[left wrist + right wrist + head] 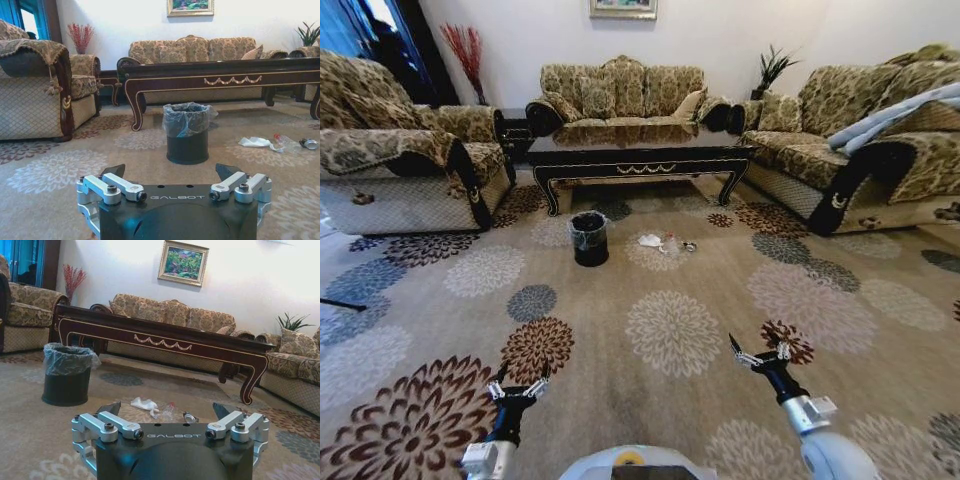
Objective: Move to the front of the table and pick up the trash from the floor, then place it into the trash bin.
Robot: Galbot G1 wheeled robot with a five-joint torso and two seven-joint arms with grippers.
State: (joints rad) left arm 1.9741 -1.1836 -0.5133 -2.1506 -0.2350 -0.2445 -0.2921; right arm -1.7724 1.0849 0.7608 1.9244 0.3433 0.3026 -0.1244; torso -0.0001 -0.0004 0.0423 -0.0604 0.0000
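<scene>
The dark table (640, 158) with gold scrollwork stands ahead among the sofas; it also shows as the table (225, 75) and the table (165, 337). On the floor (670, 330) before it stands the black, bag-lined trash bin (589, 238), also the trash bin (186, 132) and the trash bin (66, 373). The trash (665, 242) lies just right of the bin: white crumpled paper (255, 142), a clear plastic piece (167, 411), a small silver can (310, 144). My left gripper (517, 383) and right gripper (757, 352) hang open and empty over the carpet, well short of the trash.
A patterned armchair (400, 160) stands at the left, a sofa (620, 95) behind the table, another sofa (860, 150) at the right with a light blue cloth. Open carpet lies between me and the bin.
</scene>
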